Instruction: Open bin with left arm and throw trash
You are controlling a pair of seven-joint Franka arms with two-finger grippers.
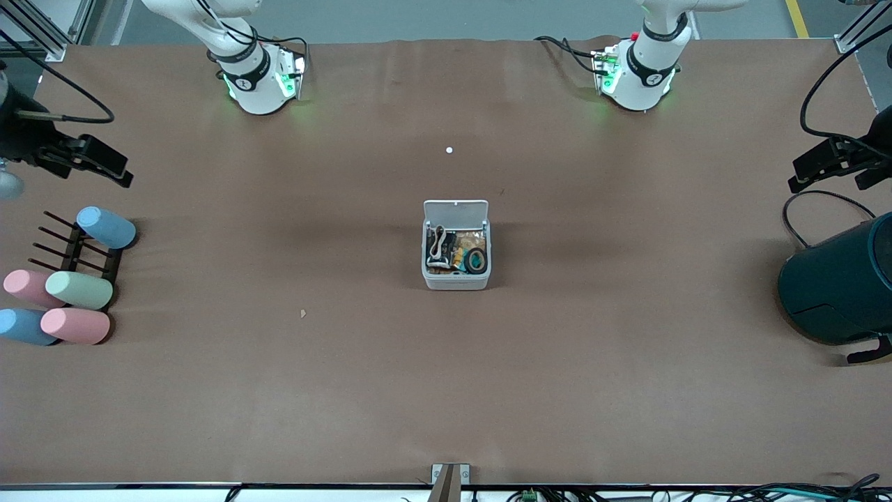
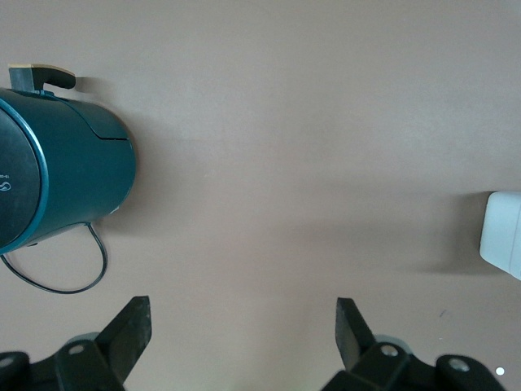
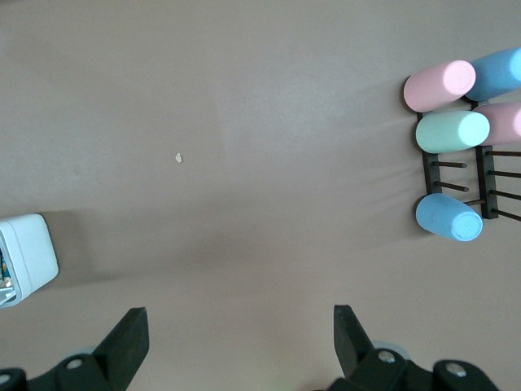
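On the brown worktop (image 1: 279, 390) an open white box stood mid-table, small items inside; left tool (image 2: 240, 334) and right tool (image 3: 238, 340), both spread and empty, hung well apart from it toward their own ends.

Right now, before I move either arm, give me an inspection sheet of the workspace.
Surface: brown table, no spills seen.
Bin: teal cylinder at the right, lid closed.
Trash: wrapper, tape roll and a tan item inside the white box mid-table.
Clutter: tan scrap, white dot, cups on a rack.
Grippers: left gripper open beside the cylinder; right gripper open beside the rack; both empty.
Cables: cord looping by the cylinder.
Surroundings: arm bases and frame posts along the table edge.
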